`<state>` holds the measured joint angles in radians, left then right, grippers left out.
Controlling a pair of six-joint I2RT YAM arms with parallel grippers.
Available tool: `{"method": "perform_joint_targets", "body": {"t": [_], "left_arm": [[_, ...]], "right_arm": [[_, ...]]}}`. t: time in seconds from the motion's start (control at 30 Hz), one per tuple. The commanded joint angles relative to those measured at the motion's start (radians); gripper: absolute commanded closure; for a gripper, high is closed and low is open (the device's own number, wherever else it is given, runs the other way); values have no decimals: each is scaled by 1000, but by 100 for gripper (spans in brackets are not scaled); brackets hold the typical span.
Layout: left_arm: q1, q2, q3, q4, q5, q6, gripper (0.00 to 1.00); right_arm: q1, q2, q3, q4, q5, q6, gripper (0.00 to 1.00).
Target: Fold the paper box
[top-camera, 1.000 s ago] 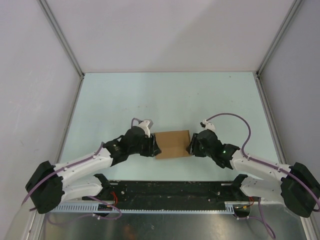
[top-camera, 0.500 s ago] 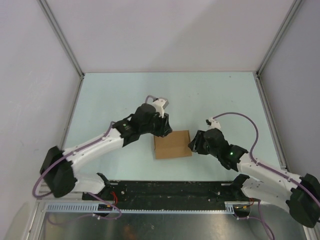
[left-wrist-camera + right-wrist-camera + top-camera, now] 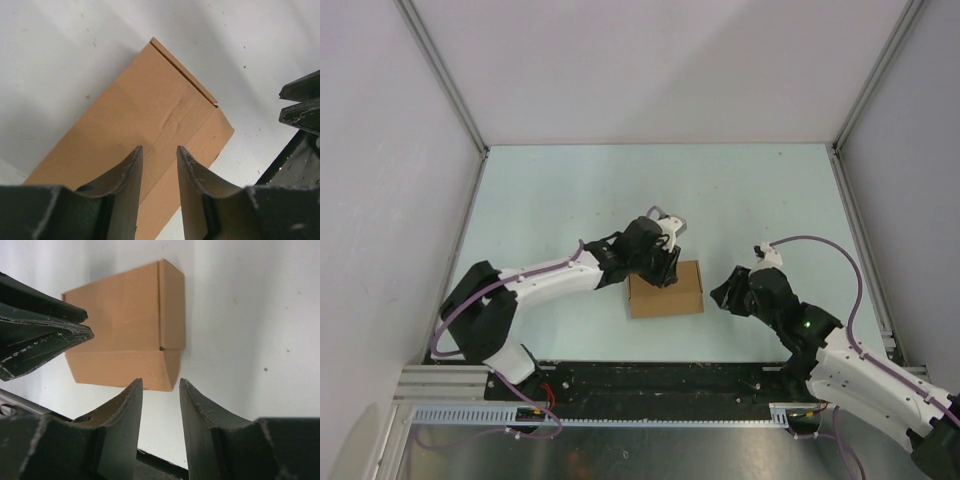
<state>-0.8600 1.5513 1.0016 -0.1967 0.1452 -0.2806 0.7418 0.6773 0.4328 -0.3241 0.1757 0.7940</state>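
Left end effector [image 3: 158,152] over cardboard box [image 3: 145,95]

Left arm [image 3: 545,283] and right arm [image 3: 855,378]: white shells, black joints. Purple cable [image 3: 810,238] along each; green lamp [image 3: 807,322] on the right. Pincer fingers [image 3: 131,175] black, edges scuffed.

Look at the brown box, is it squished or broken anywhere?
Only small things. The paper box lies closed on the table, but its top has a faint wrinkle near the middle, and the end flap shows a thin dark seam, so it seems not quite flush. Nothing looks torn or spilled.
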Motion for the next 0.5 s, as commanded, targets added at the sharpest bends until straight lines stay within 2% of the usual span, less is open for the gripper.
{"method": "perform_joint_targets", "body": {"t": [0.0,0.23,0.47], "left_arm": [[-14,50,51,43,14,38,62],[-17,102,68,51,14,35,62],[-17,116,68,52,7,34,63]], "right_arm": [[-5,-35,-32,-33,8,30,60],[-7,-41,-81,2,-31,50,60],[-4,-55,-152,123,-117,73,69]]}}
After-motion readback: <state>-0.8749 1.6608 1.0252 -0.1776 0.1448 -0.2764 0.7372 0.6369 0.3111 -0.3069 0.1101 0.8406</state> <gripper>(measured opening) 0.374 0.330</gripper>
